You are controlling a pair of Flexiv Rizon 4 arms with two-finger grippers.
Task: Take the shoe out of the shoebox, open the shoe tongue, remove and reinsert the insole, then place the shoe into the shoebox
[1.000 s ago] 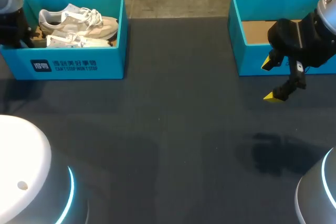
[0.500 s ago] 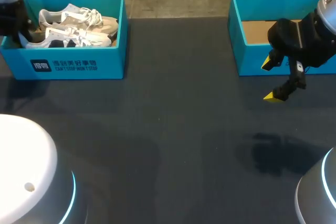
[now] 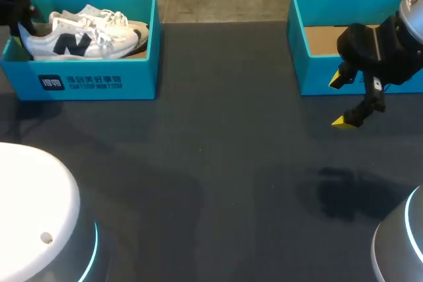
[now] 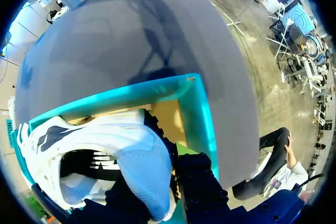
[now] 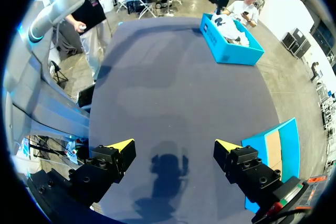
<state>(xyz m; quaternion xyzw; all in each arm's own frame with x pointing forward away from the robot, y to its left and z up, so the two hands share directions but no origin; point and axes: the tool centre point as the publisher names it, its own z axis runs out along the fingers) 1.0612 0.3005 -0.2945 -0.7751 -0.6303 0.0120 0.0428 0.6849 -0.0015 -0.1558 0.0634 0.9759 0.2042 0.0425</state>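
1. Gripping the heel of the white shoe, the left claw is clamped on it at the left end of the teal shoebox; one of its yellow tips shows.
2. The shoe stands on edge inside the shoebox, its dark side logo facing the head camera, with a second shoe behind it.
3. The right claw hangs spread wide, holding nothing, above the dark surface, just beside another teal box.

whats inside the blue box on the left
The shoebox holds two white sneakers: the front sneaker stands upright, dark letter on its side; the second sneaker lies behind it, mostly covered. Little of the cardboard floor shows; shoes hide the rest.
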